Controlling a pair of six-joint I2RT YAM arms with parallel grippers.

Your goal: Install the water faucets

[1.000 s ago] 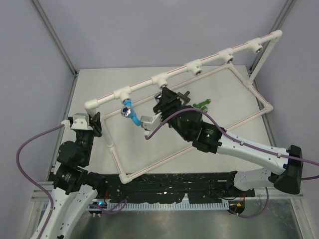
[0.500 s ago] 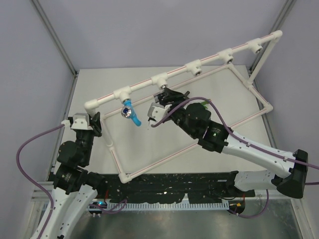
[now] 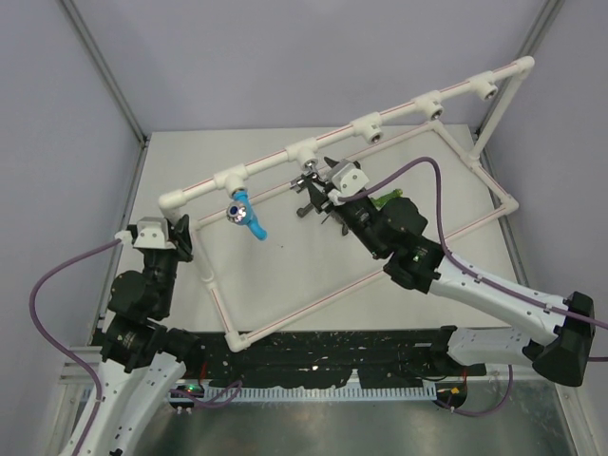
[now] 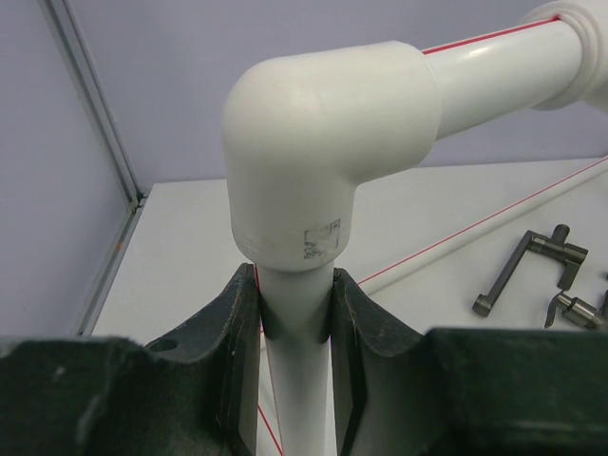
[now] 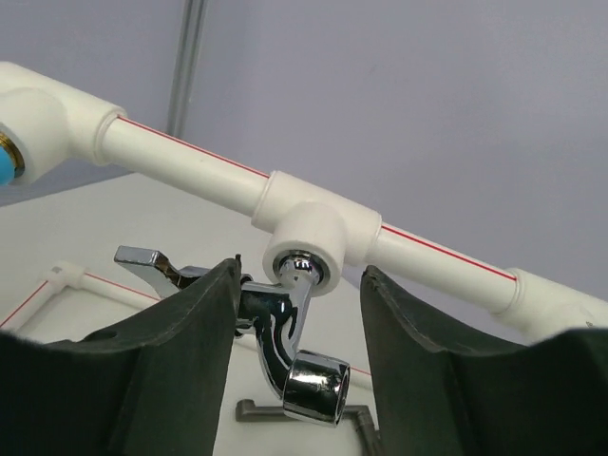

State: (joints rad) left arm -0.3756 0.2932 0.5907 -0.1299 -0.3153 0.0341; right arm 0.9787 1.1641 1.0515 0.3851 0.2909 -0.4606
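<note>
The white pipe frame [image 3: 418, 100] stands tilted on the table. A blue faucet [image 3: 245, 214] hangs in its first tee socket. The shiny chrome faucet [image 5: 302, 347] sits with its end in the second tee socket [image 5: 306, 249], its spout pointing down. My right gripper [image 5: 299, 271] is open around it: the left finger touches the handle side, the right finger stands apart. It also shows in the top view [image 3: 321, 190]. My left gripper [image 4: 294, 285] is shut on the frame's upright pipe [image 4: 296, 380] just under the corner elbow [image 4: 328, 152].
A green faucet [image 3: 385, 200] lies on the table behind my right wrist. Two dark brown-grey faucets [image 4: 527, 266] lie on the table inside the frame; one shows below the chrome spout [image 5: 285, 410]. Three sockets further right along the top rail hold nothing.
My right gripper has stayed at the second tee, its wrist turning over, and the chrome faucet now sits at that socket. The left arm has not moved.
</note>
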